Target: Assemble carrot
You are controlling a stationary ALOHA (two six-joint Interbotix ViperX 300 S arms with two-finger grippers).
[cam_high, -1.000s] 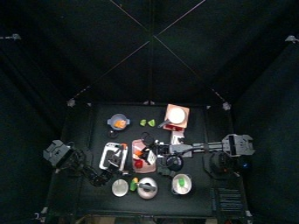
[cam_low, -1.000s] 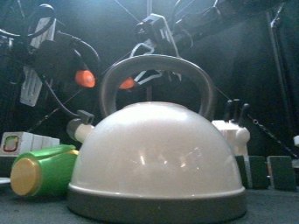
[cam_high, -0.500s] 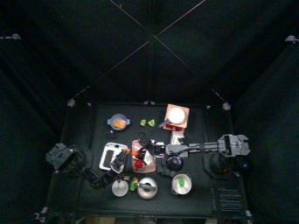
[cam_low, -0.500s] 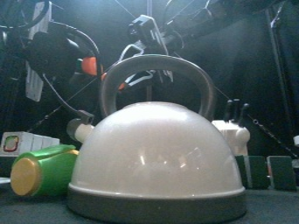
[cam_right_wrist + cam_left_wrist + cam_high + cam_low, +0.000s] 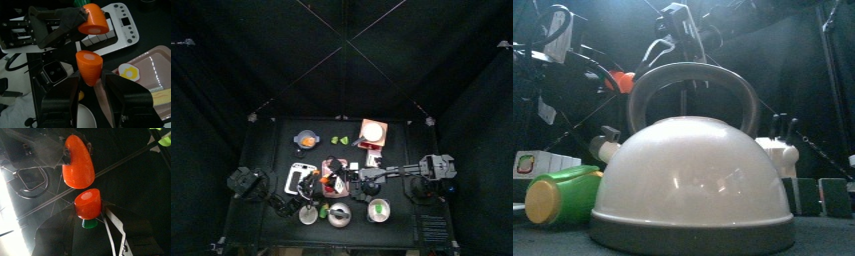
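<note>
My left gripper is shut on the carrot's short top piece, which is orange with a green stub. My right gripper is shut on the carrot's longer tapering piece. The two pieces are held end to end above the table's middle, with a small gap between them in the right wrist view. The top piece shows there in the left jaws, and the tapering piece shows in the left wrist view. In the front view the orange pieces hang behind the kettle's handle.
A white kettle and a green and yellow toy stand at the table's front edge. The top view shows a pink tray, a bowl with an orange fruit, green lime pieces, a white board and a bowl.
The two grippers have come together. The orange pieces, apart a second ago in the front view, now sit close to each other and a little higher.
</note>
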